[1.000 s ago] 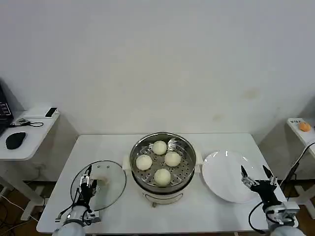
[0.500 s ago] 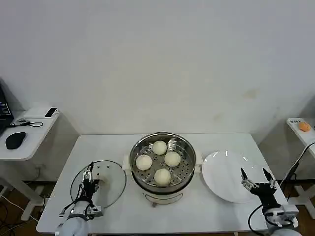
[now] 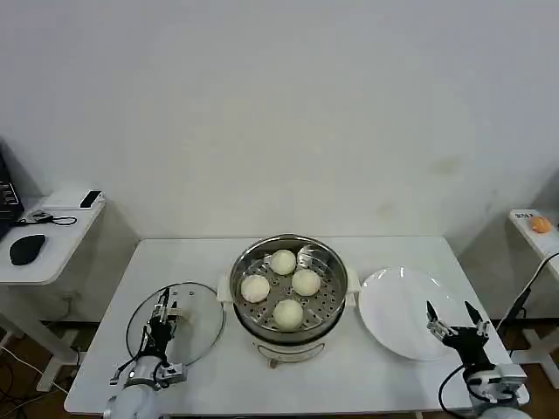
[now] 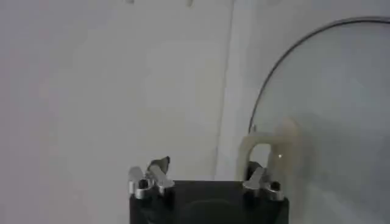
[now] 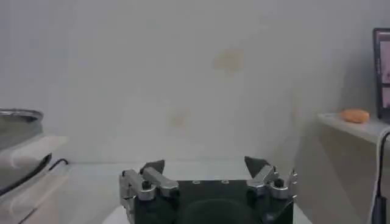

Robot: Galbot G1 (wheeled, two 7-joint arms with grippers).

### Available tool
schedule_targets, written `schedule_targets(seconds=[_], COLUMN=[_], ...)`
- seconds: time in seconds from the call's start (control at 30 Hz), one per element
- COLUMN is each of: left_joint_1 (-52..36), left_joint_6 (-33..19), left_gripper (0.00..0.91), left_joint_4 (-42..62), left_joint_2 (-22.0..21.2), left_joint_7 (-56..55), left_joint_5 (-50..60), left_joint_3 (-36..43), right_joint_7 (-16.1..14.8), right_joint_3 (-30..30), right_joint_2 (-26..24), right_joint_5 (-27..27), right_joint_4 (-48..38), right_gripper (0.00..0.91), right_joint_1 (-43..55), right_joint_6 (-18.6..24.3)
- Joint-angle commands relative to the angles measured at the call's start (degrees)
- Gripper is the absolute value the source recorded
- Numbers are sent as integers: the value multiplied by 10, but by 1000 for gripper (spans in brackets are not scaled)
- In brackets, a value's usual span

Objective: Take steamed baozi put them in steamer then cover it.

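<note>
Already the four buns [image 3: 281,285] are sitting on the perforated tray in the steamer [image 3: 289,288] at frame centre, so only covering is left. At lower left, the left gripper [image 3: 162,317] is reaching over the glass lid [image 3: 175,326] lying flat on the table [image 3: 218,384], at its handle; whether its fingers are closed cannot be told. At lower right, the right gripper [image 3: 454,319] is idling with fingers apart beside the plate [image 3: 403,311].
</note>
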Motion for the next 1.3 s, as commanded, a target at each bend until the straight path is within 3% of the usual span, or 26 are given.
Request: schedule_targets(seconds=[0.03, 0.53, 0.8, 1.03, 1.2, 1.3], left_joint_1=[-2, 9, 63, 124, 137, 138], left_joint_6=[-3, -1, 56, 190, 321, 348], left_gripper=[0, 0, 0, 0, 0, 0], left_joint_4=[18, 2, -116, -255, -310, -338], left_joint_2=[1, 1, 4, -3, -17, -35], left_joint_7=[-19, -21, 69, 92, 79, 86], left_joint_5=[-3, 6, 25, 82, 171, 235], left_joint_3=[1, -5, -14, -8, 21, 20], right_joint_7=[-1, 1, 3, 4, 4, 3], right_joint_3=[0, 4, 8, -5, -8, -11], right_joint_2=[1, 1, -6, -14, -19, -19], right_joint_5=[-1, -3, 9, 15, 21, 21], right_joint_4=[-1, 4, 11, 11, 10, 10], right_gripper=[907, 907, 907, 907, 907, 907], right_joint_1=[0, -1, 12, 26, 37, 40], right_joint_6=[1, 3, 3, 7, 6, 6])
